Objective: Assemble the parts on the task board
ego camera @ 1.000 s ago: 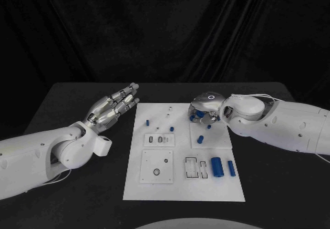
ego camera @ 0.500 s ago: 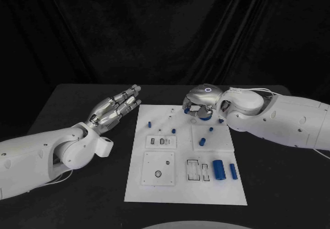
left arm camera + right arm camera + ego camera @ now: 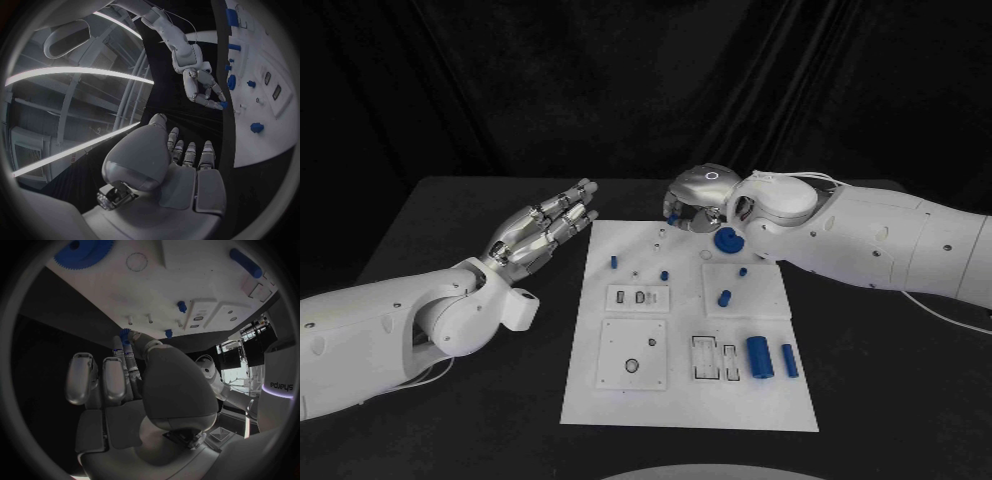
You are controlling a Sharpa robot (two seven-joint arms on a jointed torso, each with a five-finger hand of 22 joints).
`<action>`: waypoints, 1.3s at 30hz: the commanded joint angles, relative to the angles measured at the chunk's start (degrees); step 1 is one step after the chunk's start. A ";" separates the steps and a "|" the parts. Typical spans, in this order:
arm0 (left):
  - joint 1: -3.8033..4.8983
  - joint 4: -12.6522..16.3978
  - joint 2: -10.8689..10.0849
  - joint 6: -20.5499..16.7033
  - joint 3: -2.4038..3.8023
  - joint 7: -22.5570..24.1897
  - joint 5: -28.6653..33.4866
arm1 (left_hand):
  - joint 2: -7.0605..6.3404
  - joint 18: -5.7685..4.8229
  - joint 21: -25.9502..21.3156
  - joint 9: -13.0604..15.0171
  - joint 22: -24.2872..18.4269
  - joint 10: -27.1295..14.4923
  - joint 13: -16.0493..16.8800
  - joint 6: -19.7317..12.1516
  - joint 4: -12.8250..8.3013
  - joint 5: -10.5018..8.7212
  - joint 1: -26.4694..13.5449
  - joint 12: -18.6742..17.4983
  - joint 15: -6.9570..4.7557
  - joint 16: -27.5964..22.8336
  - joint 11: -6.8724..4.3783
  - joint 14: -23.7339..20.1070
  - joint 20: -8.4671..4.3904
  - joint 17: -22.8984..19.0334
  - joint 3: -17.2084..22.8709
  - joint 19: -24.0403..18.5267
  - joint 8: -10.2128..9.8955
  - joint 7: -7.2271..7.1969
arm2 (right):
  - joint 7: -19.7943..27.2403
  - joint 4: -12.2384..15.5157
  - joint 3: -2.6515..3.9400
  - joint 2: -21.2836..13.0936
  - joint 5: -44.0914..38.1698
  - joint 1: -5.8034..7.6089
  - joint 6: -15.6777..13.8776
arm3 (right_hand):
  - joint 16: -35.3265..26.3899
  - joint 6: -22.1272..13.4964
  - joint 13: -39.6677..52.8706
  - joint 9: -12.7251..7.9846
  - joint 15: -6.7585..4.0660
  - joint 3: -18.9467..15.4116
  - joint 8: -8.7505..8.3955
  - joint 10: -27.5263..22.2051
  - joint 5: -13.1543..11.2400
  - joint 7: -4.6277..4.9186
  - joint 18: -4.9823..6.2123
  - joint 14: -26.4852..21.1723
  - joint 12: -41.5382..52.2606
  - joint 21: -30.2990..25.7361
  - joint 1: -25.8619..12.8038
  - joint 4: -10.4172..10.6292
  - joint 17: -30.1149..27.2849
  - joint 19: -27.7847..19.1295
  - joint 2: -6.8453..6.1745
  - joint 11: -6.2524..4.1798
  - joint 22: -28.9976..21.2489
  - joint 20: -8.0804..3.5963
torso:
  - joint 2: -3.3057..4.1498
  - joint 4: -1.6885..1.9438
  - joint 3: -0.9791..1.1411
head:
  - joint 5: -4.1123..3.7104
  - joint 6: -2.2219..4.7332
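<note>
In the head view, the left hand (image 3: 542,224) lies just off the left edge of the task board (image 3: 687,400), fingers extended straight and close together, palm facing inward, holding nothing and touching nothing. The right hand (image 3: 697,198) hangs over the far edge of the board with its fingers curled downward; a blue gear (image 3: 727,240) lies on the board just beside it. Further blue parts are distributed over the board: a small peg (image 3: 613,262) near the left edge, a short pin (image 3: 724,296) near the centre, and a large cylinder (image 3: 759,355) with a slimmer cylinder (image 3: 789,360) beside it toward the near right corner. In the left wrist view, the left hand (image 3: 181,160) presents a flat palm with straight fingers and is empty; the right hand (image 3: 204,90) appears beyond it at the board edge, with a small blue piece (image 3: 223,105) at its fingertips. In the right wrist view, the right hand (image 3: 128,385) has its fingers drawn together, pinching a small blue toothed part (image 3: 125,334) at the tips, above the board's edge; the blue gear (image 3: 84,251) lies flat on the board farther off.
</note>
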 commanded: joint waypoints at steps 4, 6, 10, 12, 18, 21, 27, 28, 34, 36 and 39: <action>0.09 -0.09 0.31 0.53 0.05 3.32 -0.28 | 0.07 1.05 0.37 0.07 0.04 0.00 -0.02 0.25 0.11 0.20 0.47 -0.03 0.32 -0.19 0.44 0.06 0.39 0.03 0.37 0.02 0.22 0.06 | 0.51 -2.81 0.04 1.94 0.35 -0.49 -0.81 | 0.17 -0.02 -0.04 0.04 -0.06 0.25 -0.10 0.28 -0.38 0.10 -0.35 1.73 -0.08 0.37 0.07 0.17 -0.08 -0.08 -0.28 -0.08 0.13 -0.29 | 0.26 0.10 0.07 | -0.26 0.14; 0.09 -0.10 0.34 0.56 0.05 3.31 -0.28 | 0.00 1.05 0.38 0.05 0.05 -0.04 -0.03 0.17 0.10 0.26 0.52 -0.04 0.32 -0.19 0.45 0.06 0.40 0.02 0.39 0.03 0.22 0.07 | 0.50 -3.36 0.04 2.31 0.35 -0.57 -0.67 | 0.18 -0.13 -0.05 0.03 -0.05 0.29 -0.20 0.23 -0.42 0.13 -0.35 1.72 -0.21 0.38 0.04 0.18 -0.08 -0.10 -0.32 -0.05 0.15 -0.28 | 0.45 0.23 0.05 | -0.38 0.24; 0.09 -0.13 0.36 0.60 0.05 3.27 -0.28 | 0.00 1.05 0.38 0.05 0.05 -0.04 -0.03 0.17 0.10 0.26 0.52 -0.04 0.32 -0.19 0.45 0.06 0.40 0.02 0.39 0.03 0.22 0.07 | 0.52 -4.19 0.04 2.81 0.36 -0.76 -0.29 | 0.12 -0.41 -0.08 -0.01 0.03 0.39 -0.43 0.06 -0.55 0.23 -0.37 1.65 -0.53 0.40 -0.08 0.26 -0.22 -0.12 -0.38 0.05 0.23 -0.25 | 0.63 0.31 0.01 | -0.54 0.50; 0.09 -0.16 0.36 0.59 0.05 3.26 -0.28 | 0.00 1.05 0.38 0.05 0.05 -0.04 -0.03 0.17 0.10 0.26 0.52 -0.04 0.32 -0.19 0.45 0.06 0.40 0.02 0.39 0.03 0.22 0.07 | 0.54 -4.39 0.04 2.92 0.36 -0.83 -0.06 | 0.11 -0.48 -0.08 -0.01 0.05 0.42 -0.49 0.02 -0.59 0.24 -0.37 1.63 -0.61 0.38 -0.09 0.27 -0.24 -0.14 -0.39 0.07 0.23 -0.23 | 0.69 0.31 -0.01 | -0.55 0.57; 0.09 -0.24 0.39 0.63 0.05 3.23 -0.28 | 0.00 1.05 0.38 0.05 0.05 -0.04 -0.03 0.17 0.10 0.26 0.52 -0.04 0.32 -0.19 0.45 0.06 0.40 0.02 0.39 0.03 0.22 0.07 | 0.74 -4.69 0.04 3.14 0.36 -1.05 0.78 | 0.10 -0.86 -0.10 -0.05 0.16 0.58 -0.81 -0.26 -0.69 0.34 -0.38 1.53 -1.08 0.38 -0.24 0.38 -0.31 -0.21 -0.48 0.21 0.31 -0.15 | 0.52 0.20 -0.03 | -0.58 0.52; 0.09 -0.28 0.46 0.67 0.05 3.24 -0.28 | -0.03 1.05 0.38 0.05 0.05 -0.04 -0.03 0.17 0.11 0.31 0.57 -0.04 0.34 -0.19 0.46 0.07 0.43 0.03 0.42 0.04 0.23 0.08 | 0.79 -4.76 0.04 3.25 0.36 -1.16 1.03 | 0.09 -0.94 -0.10 -0.06 0.19 0.61 -0.89 -0.31 -0.70 0.37 -0.39 1.50 -1.18 0.40 -0.29 0.41 -0.34 -0.21 -0.51 0.24 0.36 -0.12 | 0.48 0.19 -0.03 | -0.69 0.54; 0.09 -0.38 0.58 0.73 0.05 3.20 -0.28 | -0.03 1.05 0.38 0.05 0.05 -0.04 -0.03 0.17 0.11 0.31 0.57 -0.04 0.34 -0.19 0.46 0.07 0.43 0.03 0.42 0.04 0.23 0.08 | 0.81 -4.76 0.04 3.40 0.36 -1.32 1.20 | 0.09 -0.94 -0.10 -0.06 0.19 0.61 -0.89 -0.31 -0.70 0.37 -0.39 1.50 -1.18 0.40 -0.29 0.41 -0.34 -0.21 -0.51 0.24 0.36 -0.12 | 0.34 0.11 0.01 | -0.69 0.47; 0.09 -0.40 0.58 0.75 0.05 3.19 -0.28 | -0.03 1.05 0.38 0.05 0.05 -0.04 -0.03 0.17 0.11 0.31 0.57 -0.04 0.34 -0.19 0.46 0.07 0.43 0.03 0.42 0.04 0.23 0.08 | 0.82 -4.76 0.04 3.42 0.36 -1.33 1.22 | 0.09 -0.94 -0.10 -0.06 0.19 0.61 -0.89 -0.31 -0.70 0.37 -0.39 1.50 -1.18 0.40 -0.29 0.41 -0.34 -0.21 -0.51 0.24 0.36 -0.12 | 0.34 0.09 0.01 | -0.65 0.49; 0.09 -0.51 0.62 0.82 0.05 3.16 -0.28 | -0.03 1.05 0.38 0.05 0.05 -0.04 -0.03 0.17 0.11 0.31 0.57 -0.04 0.34 -0.19 0.46 0.07 0.43 0.03 0.42 0.04 0.23 0.08 | 0.79 -4.55 0.04 3.31 0.36 -1.41 1.17 | 0.10 -1.03 -0.09 -0.07 0.22 0.66 -0.96 -0.35 -0.72 0.39 -0.41 1.48 -1.28 0.43 -0.31 0.43 -0.33 -0.21 -0.52 0.27 0.43 -0.09 | 0.29 0.08 0.01 | -0.52 0.43; 0.09 -0.56 0.65 0.85 0.05 3.14 -0.28 | -0.03 1.05 0.38 0.05 0.05 -0.04 -0.03 0.17 0.11 0.31 0.57 -0.04 0.34 -0.19 0.46 0.07 0.43 0.03 0.42 0.04 0.23 0.08 | 0.78 -4.46 0.04 3.28 0.36 -1.43 1.23 | 0.09 -1.08 -0.09 -0.07 0.23 0.71 -1.01 -0.37 -0.70 0.41 -0.41 1.46 -1.34 0.43 -0.29 0.42 -0.36 -0.22 -0.52 0.28 0.45 -0.08 | 0.29 0.10 0.00 | -0.52 0.42; 0.09 -0.65 0.73 0.93 0.05 3.10 -0.28 | -0.04 1.05 0.39 0.03 0.05 -0.07 -0.04 0.10 0.12 0.34 0.62 -0.05 0.40 -0.17 0.47 0.09 0.46 0.04 0.47 0.05 0.22 0.10 | 0.74 -4.32 0.04 3.23 0.36 -1.47 1.37 | 0.08 -1.09 -0.08 -0.07 0.24 0.72 -1.02 -0.38 -0.69 0.41 -0.41 1.45 -1.36 0.43 -0.28 0.41 -0.37 -0.22 -0.52 0.28 0.45 -0.08 | 0.30 0.13 0.01 | -0.58 0.41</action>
